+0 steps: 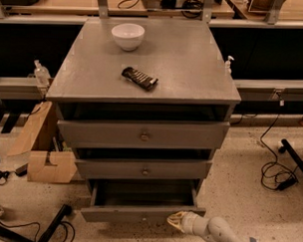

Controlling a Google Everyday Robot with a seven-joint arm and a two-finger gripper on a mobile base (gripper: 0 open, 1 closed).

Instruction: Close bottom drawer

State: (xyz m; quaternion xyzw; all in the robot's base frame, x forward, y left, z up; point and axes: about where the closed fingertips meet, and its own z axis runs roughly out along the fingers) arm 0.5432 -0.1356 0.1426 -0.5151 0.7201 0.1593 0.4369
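Camera view: the bottom drawer [138, 214] is seen pulled out at the foot of the grey bench [193, 69], with its thin front panel low to the floor and nothing made out in its box. The middle drawer [143, 168] and top drawer [143, 135] are set further back above it.

The pincer [177, 221] is placed at the right end of that panel, touching or just beside it. It is shut, and nothing is seen held.

The drawer is judged stiff, wooden and light. No grasp is needed, and a flat push on the panel should do. A point nearer the centre is preferred, since a push at the right end may skew the box and jam it. A bowl [127, 36] and a snack bar [139, 77] are carried on top, so a slam is best avoided.
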